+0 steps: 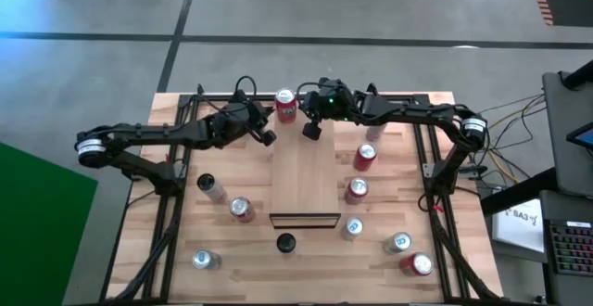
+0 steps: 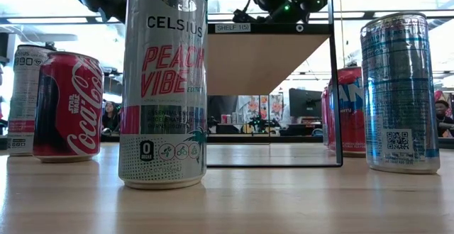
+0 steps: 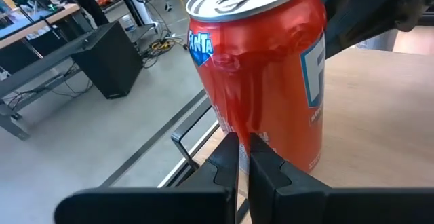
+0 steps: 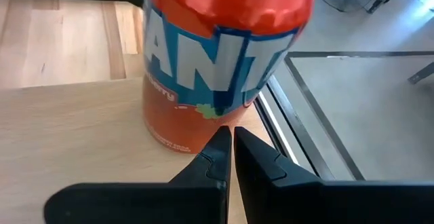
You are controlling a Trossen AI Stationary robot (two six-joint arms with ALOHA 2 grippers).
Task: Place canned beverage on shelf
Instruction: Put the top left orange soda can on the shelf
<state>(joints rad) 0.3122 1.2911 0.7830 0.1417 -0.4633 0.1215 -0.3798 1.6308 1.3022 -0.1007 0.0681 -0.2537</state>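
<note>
A red Fanta can (image 1: 286, 105) stands upright on light wood at the far end of the shelf (image 1: 304, 185), close to the table's far edge. It fills both wrist views (image 3: 264, 81) (image 4: 224, 54). My left gripper (image 1: 269, 137) is shut and points at the can from the left and near side. My right gripper (image 1: 311, 130) is shut and points at it from the right and near side. In the low view the shelf (image 2: 269, 64) shows as a raised board in a black frame; the Fanta can is hidden there. My left gripper has its shut fingertips (image 3: 230, 149) right at the can's lower wall (image 3: 271, 139), slanting down from the near left. I cannot tell whether they touch it. My right gripper has its shut fingertips (image 4: 218, 142) right at the can's foot (image 4: 183, 139), slanting down from the near right. I cannot tell whether they touch.
Several other cans stand on the planked tabletop: red ones (image 1: 366, 156) (image 1: 357, 189) right of the shelf, silver ones (image 1: 241, 209) (image 1: 204, 260) on the left, a dark-topped one (image 1: 285, 243) at the shelf's near end. A tall Celsius can (image 2: 164, 85) stands nearest the low camera.
</note>
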